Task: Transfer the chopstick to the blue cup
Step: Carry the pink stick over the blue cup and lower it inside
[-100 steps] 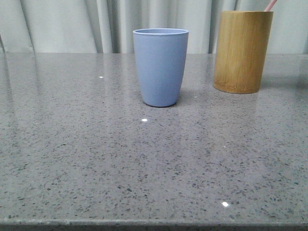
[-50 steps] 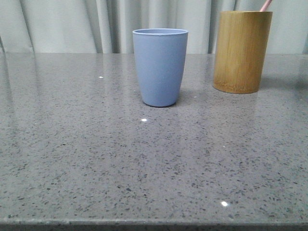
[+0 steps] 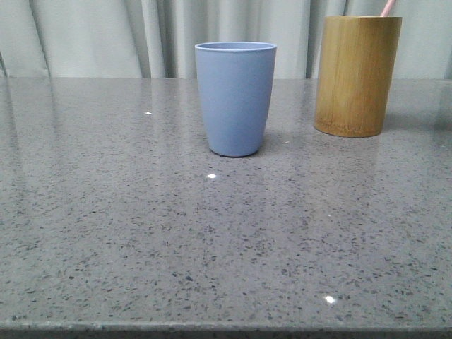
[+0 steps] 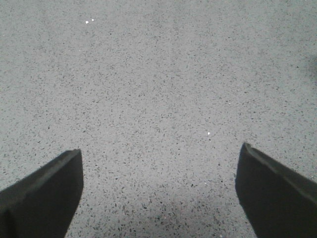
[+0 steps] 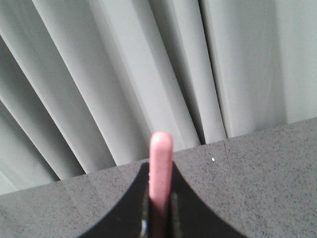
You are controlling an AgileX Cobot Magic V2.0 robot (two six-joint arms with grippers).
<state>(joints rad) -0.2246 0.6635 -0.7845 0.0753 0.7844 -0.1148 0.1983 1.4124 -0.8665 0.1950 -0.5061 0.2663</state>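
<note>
In the front view, the blue cup point(image 3: 235, 97) is seen empty-rimmed; a pink chopstick point(image 3: 388, 8) tip is seen above the bamboo holder point(image 3: 357, 75), so the transfer seems just begun. Open table point(image 3: 141, 233) is left around. In the left wrist view, the left gripper point(image 4: 158, 191) is spread over bare stone. In the right wrist view, the right gripper point(image 5: 160, 208) is clamped on the chopstick.

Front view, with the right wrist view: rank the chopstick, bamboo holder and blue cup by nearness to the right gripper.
1. chopstick, clamped in the right gripper.
2. bamboo holder, far right, with the stick rising out of it.
3. blue cup, centre, farther left.
</note>
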